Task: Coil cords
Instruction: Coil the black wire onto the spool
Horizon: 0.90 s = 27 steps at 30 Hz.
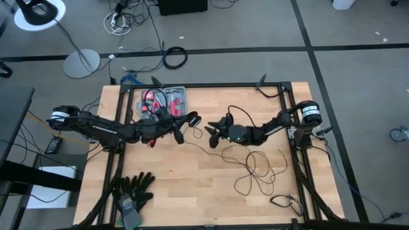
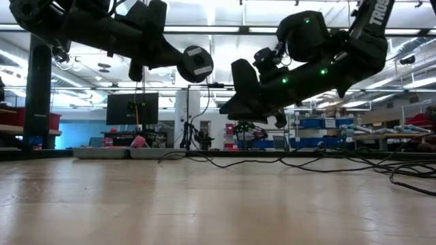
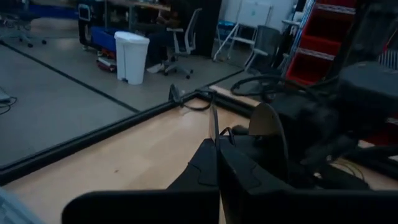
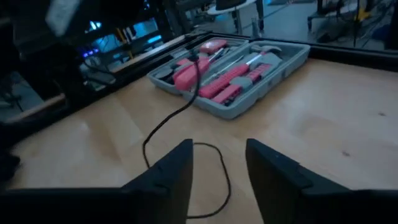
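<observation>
**Cord passing between the two pincers above the table**

Both arms meet over the far half of the table [image 1: 192,198], raised clear of the wood. The left pincer [image 1: 181,135] is shut; the round black puck [image 1: 195,120] sits just at its 3 o'clock, and in the low view the puck hangs right beside this pincer, but I cannot tell if the fingers grip the puck itself or the wire next to it. The right pincer [image 1: 215,137] stands with its fingers parted — the wrist view shows a clear gap between them and nothing held, only a strand of the cords [image 1: 259,169] lying on the wood beyond.

Most of the cords lie in loose loops at about 4 o'clock from the right pincer, near the table's right side. A grey tool case [image 1: 163,101] with pink tools sits at the far edge.

To do this step well, I judge the right pincer should take the wire close to the left one, then draw even loops — slowly, so the thin strand does not slip or tangle.
</observation>
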### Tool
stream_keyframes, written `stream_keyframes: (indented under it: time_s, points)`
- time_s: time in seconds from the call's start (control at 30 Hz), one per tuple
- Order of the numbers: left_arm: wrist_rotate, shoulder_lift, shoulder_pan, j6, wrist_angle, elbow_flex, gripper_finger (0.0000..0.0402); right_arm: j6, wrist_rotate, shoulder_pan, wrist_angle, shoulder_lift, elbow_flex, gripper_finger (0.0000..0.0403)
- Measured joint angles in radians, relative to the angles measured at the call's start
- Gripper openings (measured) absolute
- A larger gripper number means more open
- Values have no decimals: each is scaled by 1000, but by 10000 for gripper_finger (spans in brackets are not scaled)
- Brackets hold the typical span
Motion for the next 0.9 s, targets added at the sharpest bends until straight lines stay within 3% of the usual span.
stream_keyframes:
  time_s: [0.3,0.57,0.9]
  points:
    - [5,0,0,53,108,0,0,9,-63,-17,103,0,1,201]
    - [66,0,0,53,108,11,0,-118,-111,-15,-5,1,105,189]
    - [69,0,-2,76,108,11,0,-63,-88,-30,-76,1,126,162]
